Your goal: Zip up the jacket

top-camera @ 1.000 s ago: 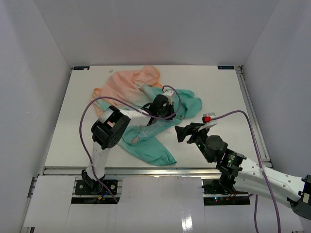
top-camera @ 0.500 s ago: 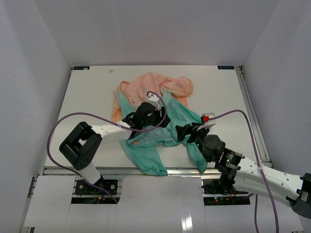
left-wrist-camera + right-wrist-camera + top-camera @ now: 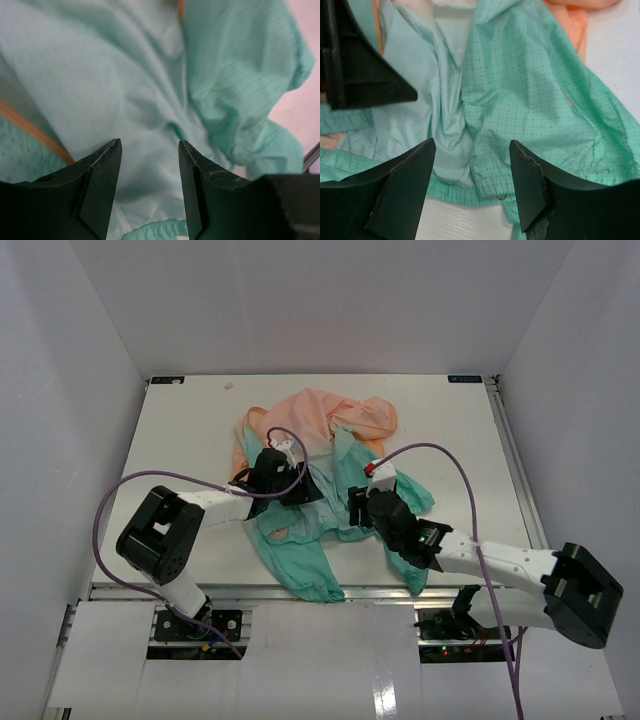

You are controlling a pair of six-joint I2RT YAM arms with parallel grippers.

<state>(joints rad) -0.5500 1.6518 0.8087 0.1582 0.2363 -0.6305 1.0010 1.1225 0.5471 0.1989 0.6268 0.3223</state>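
Compared with half a second back, finds the right arm (image 3: 470,560) swung in from the near right and stretched low over the surface (image 3: 180,440), bringing the right jaws above the teal half of the jacket (image 3: 300,415). Finds the left jaws drawn back slightly toward the left, on the end of the left arm (image 3: 200,502). Against a full second back, finds the jacket dragged and respread.

Places the jacket crumpled in the middle of the surface, peach end far, teal end toward the arm bases, one teal sleeve or flap trailing to the near edge.

From the left wrist, shows the left jaws parted and gripping nothing, hanging just over pale lining (image 3: 125,75), with a thin orange strip (image 3: 35,132) running off to one side; probably zipper tape, though too blurred to be sure.

From the right wrist, shows the right jaws spread wide and likewise empty, poised above the elastic hem (image 3: 460,192), with lining exposed between dotted teal panels (image 3: 520,100). Cannot make out a slider or pull in any view.

Judging by the open front and bare lining, puts the task at its very start: no teeth joined, nothing zipped. Leaves everything to do, namely flattening the front, finding both lower zipper ends at the hem, seating one in the other, then drawing the slider up toward the peach collar.
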